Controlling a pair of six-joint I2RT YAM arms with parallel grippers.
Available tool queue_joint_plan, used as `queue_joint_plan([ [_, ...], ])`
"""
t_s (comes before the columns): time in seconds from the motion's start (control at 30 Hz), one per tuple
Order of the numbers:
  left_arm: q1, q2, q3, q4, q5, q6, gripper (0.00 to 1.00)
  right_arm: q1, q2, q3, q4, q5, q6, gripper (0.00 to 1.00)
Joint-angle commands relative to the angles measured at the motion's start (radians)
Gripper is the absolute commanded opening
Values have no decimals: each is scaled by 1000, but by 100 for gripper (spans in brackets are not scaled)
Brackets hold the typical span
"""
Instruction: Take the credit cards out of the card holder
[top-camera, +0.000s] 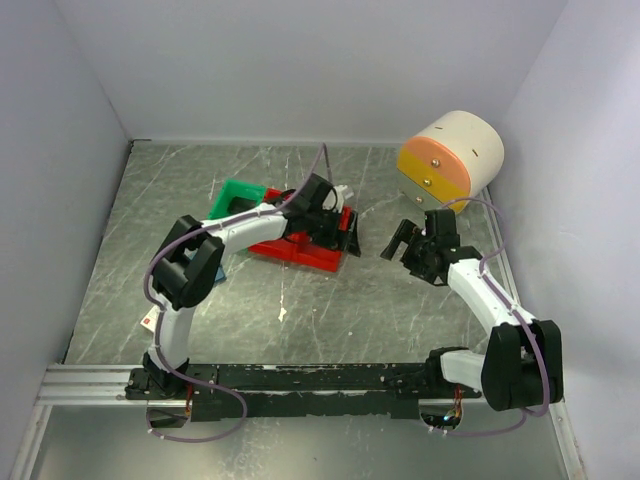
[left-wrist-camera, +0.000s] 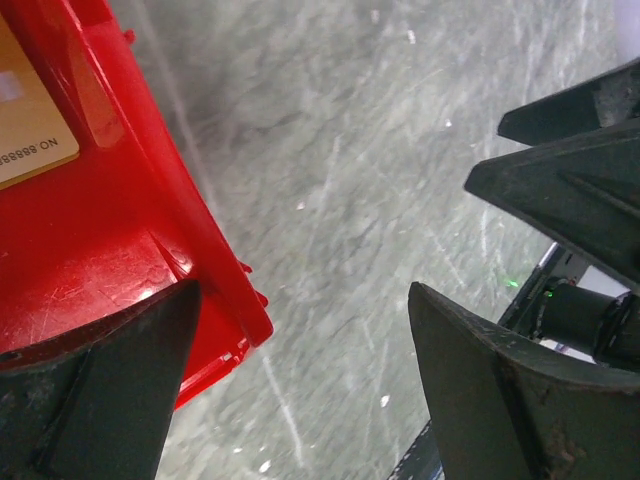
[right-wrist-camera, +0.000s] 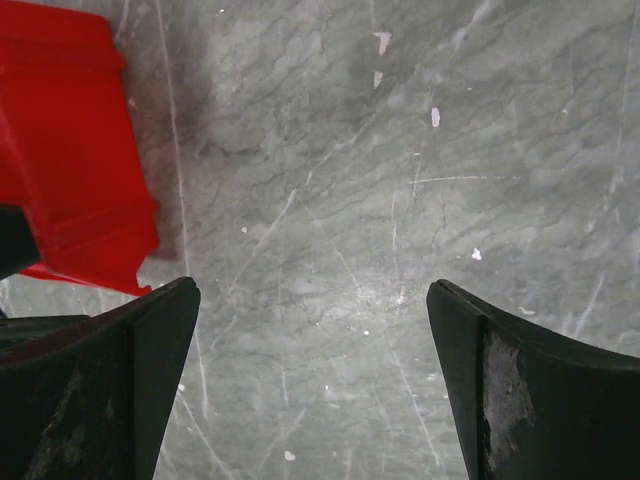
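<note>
A credit card (left-wrist-camera: 30, 120) lies in the nearer bin (top-camera: 300, 251) — the farther bin (top-camera: 237, 196) just behind-left, the drawer unit (top-camera: 452, 158) far right.

A fixed camera looks down from high above the near edge onto the whole grey marble-patterned table top (top-camera: 400, 310), with the shallow red plastic bin (top-camera: 300, 250) left of centre. The left wrist camera faces down, very close, over one corner of that bin. The right wrist camera, equally close, faces down just beside the bin. All three views share the bin's red edge and the table next to it.
</note>
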Motion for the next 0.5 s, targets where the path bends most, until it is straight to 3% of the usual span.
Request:
queue_joint_plan([
  [0.0,-58,34,67,81,52,-72,95,-19,0,49,-28,-31,-100,100],
  [0.27,-89,16,97,110,42,-121,95,-21,33,90,2,-130,-151,100],
  [0.47,-87,-174,37,-18,-152,-43,95,-4,58,106,64,-268,-167,95],
])
